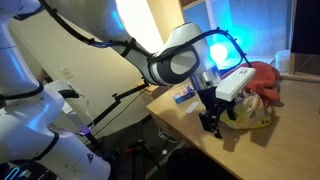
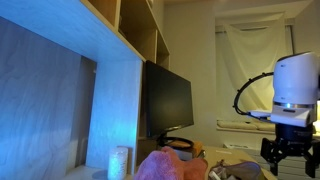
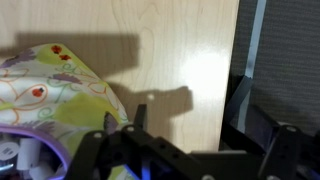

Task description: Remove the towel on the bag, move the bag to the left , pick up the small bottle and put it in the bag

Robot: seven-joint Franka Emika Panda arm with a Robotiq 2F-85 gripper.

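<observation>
Though wide-jawed, tool (image 1: pixel 211 125) beside bag (image 1: pixel 255 114).

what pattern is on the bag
The bag is pale yellow with red and purple prints; see wrist view.

The towel (image 1: pixel 268 80) lies beside the bag (image 1: pixel 252 116), atop the table (image 1: pixel 285 150).

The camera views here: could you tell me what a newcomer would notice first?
The large white robot arm sweeps across an exterior view, its black fingers open above the wooden table. Beside them, a soft red-pink towel lies heaped behind a pale yellowish printed plastic bag.
</observation>
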